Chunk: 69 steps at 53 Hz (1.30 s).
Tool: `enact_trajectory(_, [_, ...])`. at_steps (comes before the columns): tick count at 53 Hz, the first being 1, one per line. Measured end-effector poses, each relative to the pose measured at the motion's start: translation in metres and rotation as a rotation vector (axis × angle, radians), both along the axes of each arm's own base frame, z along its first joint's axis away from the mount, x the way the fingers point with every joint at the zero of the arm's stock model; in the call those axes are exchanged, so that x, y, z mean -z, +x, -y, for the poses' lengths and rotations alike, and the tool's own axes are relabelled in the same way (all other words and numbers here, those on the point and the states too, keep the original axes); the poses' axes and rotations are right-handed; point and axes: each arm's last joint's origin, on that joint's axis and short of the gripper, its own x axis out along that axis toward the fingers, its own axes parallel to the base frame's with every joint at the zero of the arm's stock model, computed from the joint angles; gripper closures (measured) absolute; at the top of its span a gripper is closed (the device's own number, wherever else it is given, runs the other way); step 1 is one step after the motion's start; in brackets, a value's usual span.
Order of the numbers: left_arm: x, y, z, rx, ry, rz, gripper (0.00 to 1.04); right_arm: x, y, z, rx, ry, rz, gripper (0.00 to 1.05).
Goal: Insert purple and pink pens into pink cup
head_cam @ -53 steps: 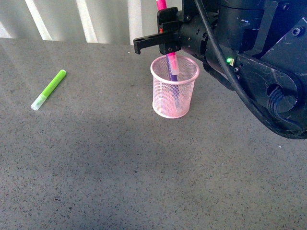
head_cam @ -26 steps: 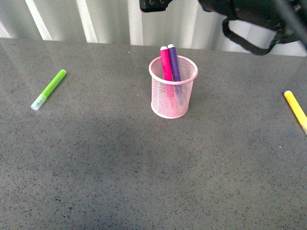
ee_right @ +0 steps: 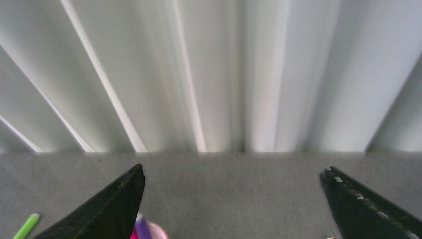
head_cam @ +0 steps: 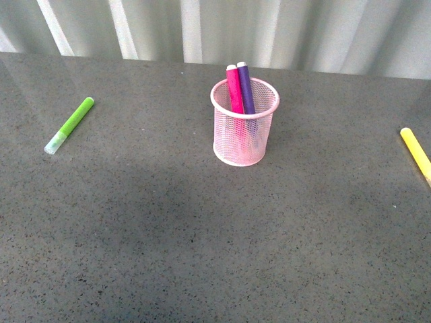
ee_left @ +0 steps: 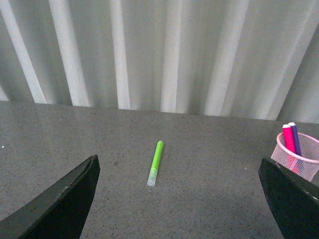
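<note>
Two arms are out of the front view, which shows only the grey speckled tabletop (head_cam: pixel 202 256) with a white pleated curtain (head_cam: pixel 303 33) hanging behind its far edge. Each wrist view shows its own claw as a pair of dark fingers at the lower corners of the picture. The left claw (ee_left: pixel 184 199) is spread wide with nothing between its fingers, and the right claw (ee_right: pixel 234 204) is likewise spread wide and holds nothing.

On the tabletop, the pink cup (head_cam: pixel 242 138) stands upright, close to the far edge and about midway between the left and right edges. It is a light pink wire-mesh holder with a solid rim. Inside it stand the two pens, side by side and touching, leaning slightly toward the left edge, their upper ends rising above the rim. The pink pen (head_cam: pixel 234 91) is on the left and the purple pen (head_cam: pixel 245 89) on the right. The left wrist view shows the same cup with both pens at its right border.

Well apart from the cup, near the left edge, a lime green marker (head_cam: pixel 70 124) lies flat, its clear cap pointing toward the near-left corner. At the right edge a yellow marker (head_cam: pixel 416 153) lies flat, partly cut off by the picture's border.
</note>
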Motion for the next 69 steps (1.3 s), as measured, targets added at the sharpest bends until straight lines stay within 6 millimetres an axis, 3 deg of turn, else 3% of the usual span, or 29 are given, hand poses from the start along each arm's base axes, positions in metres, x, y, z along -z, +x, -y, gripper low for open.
enact_trajectory(14, [0.000, 0.000, 0.000, 0.003, 0.000, 0.000, 0.07, 0.030, -0.049, 0.045, 0.033, -0.036, 0.026, 0.78])
enact_trajectory(21, [0.000, 0.000, 0.000, 0.002, 0.000, 0.000, 0.07, 0.042, -0.067, 0.055, 0.021, -0.037, 0.018, 1.01])
enact_trajectory(42, [0.000, 0.000, 0.000, 0.003, 0.000, 0.000, 0.07, 0.061, -0.108, 0.077, 0.031, -0.037, 0.023, 1.01])
enact_trajectory(51, [0.000, 0.000, 0.000, 0.003, 0.000, 0.000, 0.07, 0.065, -0.118, 0.088, 0.039, -0.036, 0.024, 1.01])
enact_trajectory(69, [0.000, 0.000, 0.000, 0.003, 0.000, -0.001, 0.07, 0.070, -0.134, 0.089, 0.036, -0.033, 0.047, 1.01])
